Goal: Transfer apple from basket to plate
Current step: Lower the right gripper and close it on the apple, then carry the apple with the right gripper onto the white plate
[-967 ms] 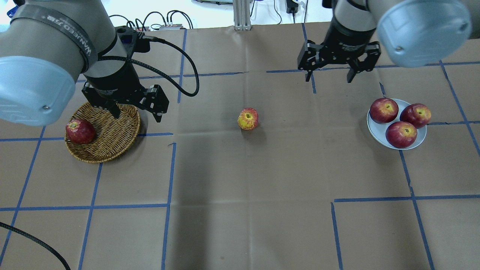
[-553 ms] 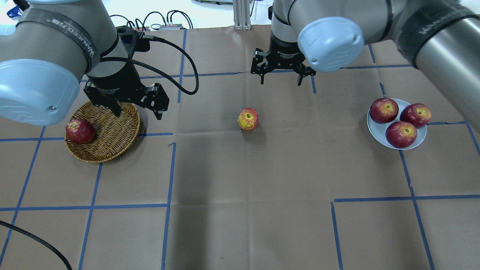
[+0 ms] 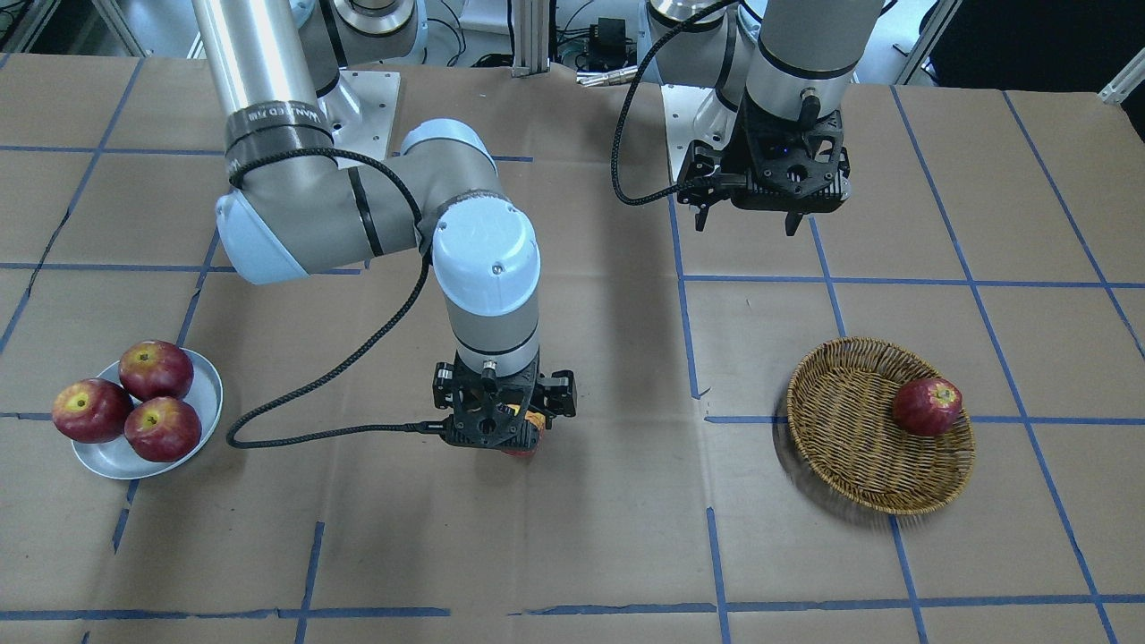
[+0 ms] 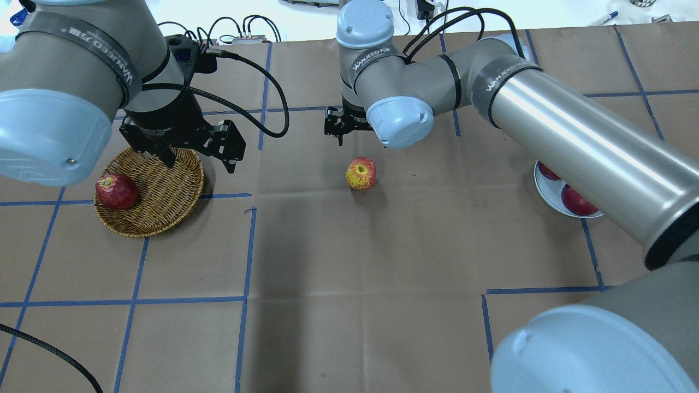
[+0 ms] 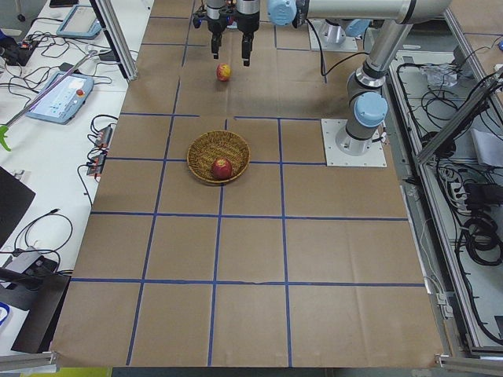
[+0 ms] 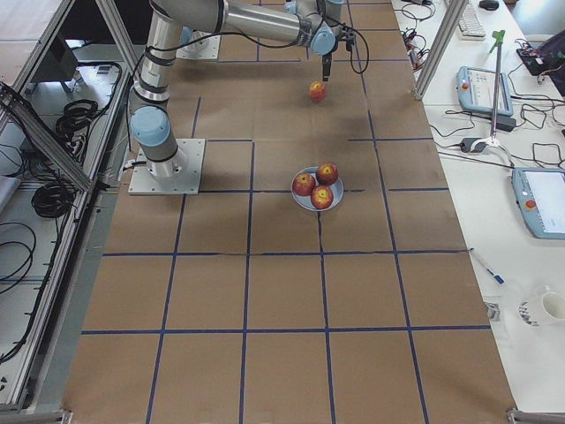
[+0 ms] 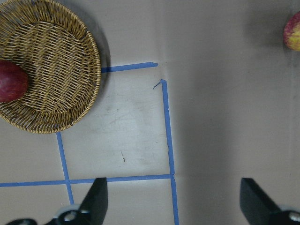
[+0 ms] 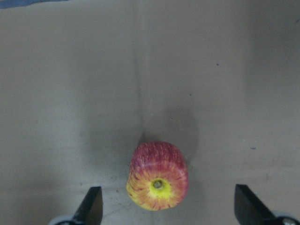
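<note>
From the front camera I see my right gripper (image 3: pixel 505 434) hanging over the middle of the table (image 3: pixel 626 537). It hides nearly all of the apple (image 3: pixel 528 445); only a bit of red and yellow peeks out. The wicker basket (image 3: pixel 841 447) holds one dark-red apple (image 3: pixel 928 406) near its rim. The pale blue plate (image 3: pixel 207 386) holds three shiny red apples (image 3: pixel 156 368). My left gripper (image 3: pixel 747 216) hangs in the air on the robot's side of the basket.

From overhead, the apple sits alone on the brown paper, between basket and plate and in neither. My right arm covers part of the plate.

From the left side, the far gripper hangs above the apple and does not touch it.

From the right side, the apple lies on the table beyond the plate.

The left wrist camera shows that gripper spread wide. There is only paper and blue tape (image 7: pixel 167 126) under it, so it holds nothing.

The right wrist camera shows its fingers (image 8: pixel 93 206) spread wide too. The apple lies below and between them, yellow stem patch up, and neither finger touches it.
</note>
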Robot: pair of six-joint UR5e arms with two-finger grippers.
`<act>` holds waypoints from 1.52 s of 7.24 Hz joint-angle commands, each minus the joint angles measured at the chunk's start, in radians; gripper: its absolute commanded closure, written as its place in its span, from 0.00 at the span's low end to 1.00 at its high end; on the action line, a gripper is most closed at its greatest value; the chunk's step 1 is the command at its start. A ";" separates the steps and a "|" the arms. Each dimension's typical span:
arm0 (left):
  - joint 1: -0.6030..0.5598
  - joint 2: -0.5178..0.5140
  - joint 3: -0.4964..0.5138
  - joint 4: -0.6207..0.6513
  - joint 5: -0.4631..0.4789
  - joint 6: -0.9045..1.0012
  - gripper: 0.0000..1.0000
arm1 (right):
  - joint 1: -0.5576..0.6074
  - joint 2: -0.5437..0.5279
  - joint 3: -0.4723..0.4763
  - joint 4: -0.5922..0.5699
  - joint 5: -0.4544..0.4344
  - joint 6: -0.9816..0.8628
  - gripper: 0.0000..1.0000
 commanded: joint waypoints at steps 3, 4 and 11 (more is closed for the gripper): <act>-0.004 -0.003 0.001 -0.001 -0.005 0.001 0.01 | 0.010 0.048 0.162 -0.210 0.004 -0.009 0.00; -0.006 0.000 0.000 -0.007 -0.004 0.001 0.01 | 0.010 0.048 0.176 -0.223 0.002 -0.009 0.01; -0.015 0.003 -0.003 -0.010 -0.005 -0.014 0.01 | -0.138 -0.163 0.124 0.043 -0.001 -0.167 0.54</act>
